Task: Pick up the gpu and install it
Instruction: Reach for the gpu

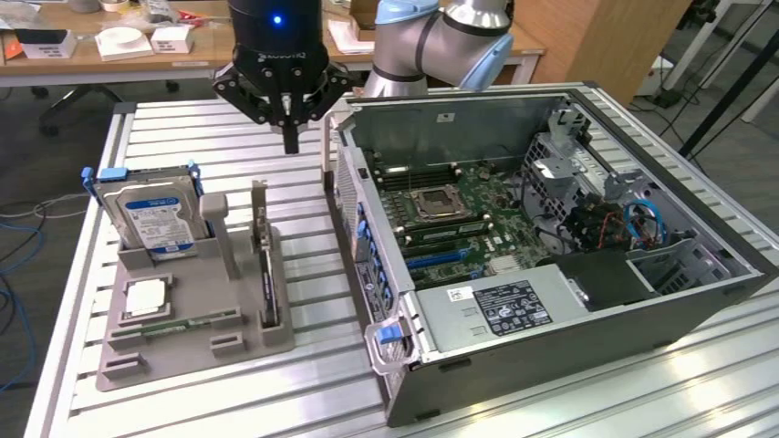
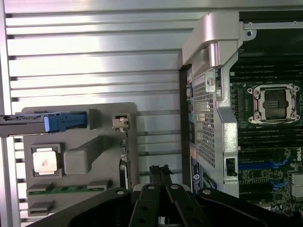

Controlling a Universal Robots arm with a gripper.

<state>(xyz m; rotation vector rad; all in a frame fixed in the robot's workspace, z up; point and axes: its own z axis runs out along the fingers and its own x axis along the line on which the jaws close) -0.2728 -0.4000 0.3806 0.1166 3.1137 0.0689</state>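
Standing on edge in the gray holder (image 1: 182, 351), the gpu (image 1: 264, 274) sits between the hard drive (image 1: 152, 217) and the open computer case (image 1: 585, 360). The gripper (image 1: 290, 139) hangs above the table near its bracket end, fingers pressed together, empty.

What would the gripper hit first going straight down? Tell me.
The shut gripper would probably meet the bare table between the gpu in its holder and the computer case, though depth is unclear.

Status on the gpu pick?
Gripper shut, empty, above the table. Gpu upright in grey holder, untouched. Hard drive stands beside it, apart.
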